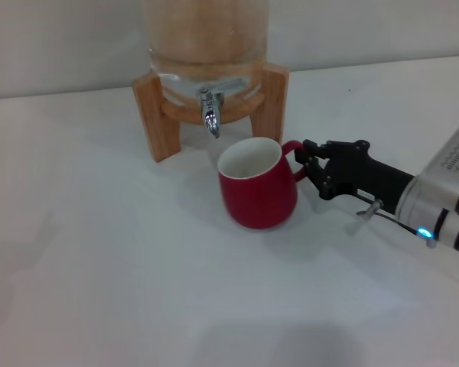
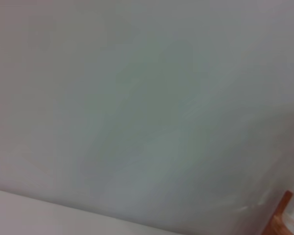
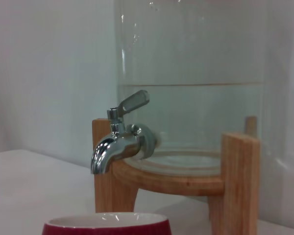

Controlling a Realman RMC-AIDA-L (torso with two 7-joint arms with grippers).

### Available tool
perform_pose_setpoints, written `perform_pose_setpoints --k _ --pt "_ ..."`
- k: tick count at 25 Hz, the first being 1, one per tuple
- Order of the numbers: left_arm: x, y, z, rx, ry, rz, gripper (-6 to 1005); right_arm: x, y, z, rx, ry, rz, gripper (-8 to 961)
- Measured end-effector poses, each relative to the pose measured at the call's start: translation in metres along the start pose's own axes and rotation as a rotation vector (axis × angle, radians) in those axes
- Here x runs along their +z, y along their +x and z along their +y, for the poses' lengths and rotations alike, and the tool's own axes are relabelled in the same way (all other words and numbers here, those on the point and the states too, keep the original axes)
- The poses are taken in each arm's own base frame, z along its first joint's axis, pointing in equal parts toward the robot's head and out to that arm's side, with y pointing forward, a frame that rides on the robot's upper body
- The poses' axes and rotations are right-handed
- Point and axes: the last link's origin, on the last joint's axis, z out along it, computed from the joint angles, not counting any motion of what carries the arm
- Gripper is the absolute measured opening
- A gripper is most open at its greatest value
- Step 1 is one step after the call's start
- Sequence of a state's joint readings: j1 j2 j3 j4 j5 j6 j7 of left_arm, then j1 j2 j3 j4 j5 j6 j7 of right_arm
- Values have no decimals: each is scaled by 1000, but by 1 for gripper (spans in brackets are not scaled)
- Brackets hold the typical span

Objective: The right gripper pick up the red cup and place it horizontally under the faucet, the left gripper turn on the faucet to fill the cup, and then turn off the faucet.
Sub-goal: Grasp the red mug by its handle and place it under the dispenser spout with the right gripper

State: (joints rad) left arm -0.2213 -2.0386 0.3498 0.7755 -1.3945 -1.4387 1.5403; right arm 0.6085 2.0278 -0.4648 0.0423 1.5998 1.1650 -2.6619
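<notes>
A: In the head view, where was the red cup (image 1: pixel 257 186)?

B: It was held just above the white surface (image 1: pixel 99 267), slightly in front of the faucet (image 1: pixel 210 115), whose spout was above its far-left rim. The right pincer (image 1: pixel 309 164) was at the cup's right side, its fingers closed around the small handle.

A: And the left pincer?

B: It was not seen there. The left wrist view showed only a pale wall and one corner of the wooden stand (image 2: pixel 283 215).

A: The right wrist view?

B: The cup's rim (image 3: pixel 107 225) was low and near; the faucet (image 3: pixel 118 142) lay beyond and above it, lever tilted up. The cup probably needed a small move left, away from the right pincer's arm.
</notes>
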Motion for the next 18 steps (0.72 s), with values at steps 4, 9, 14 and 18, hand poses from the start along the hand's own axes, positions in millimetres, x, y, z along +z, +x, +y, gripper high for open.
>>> perform_pose_setpoints --k 4,9,14,18 --pt "0 0 0 -2 0 0 876 9 -4 4 -6 -16 0 133" --pt "0 -1 0 -1 -1 0 876 17 -9 8 -14 -37 -10 133" --pt "1 -1 1 -3 -8 1 876 23 -10 11 -20 -41 -3 131" --pt "2 -2 4 -6 -14 4 876 28 -10 13 -30 -28 8 129"
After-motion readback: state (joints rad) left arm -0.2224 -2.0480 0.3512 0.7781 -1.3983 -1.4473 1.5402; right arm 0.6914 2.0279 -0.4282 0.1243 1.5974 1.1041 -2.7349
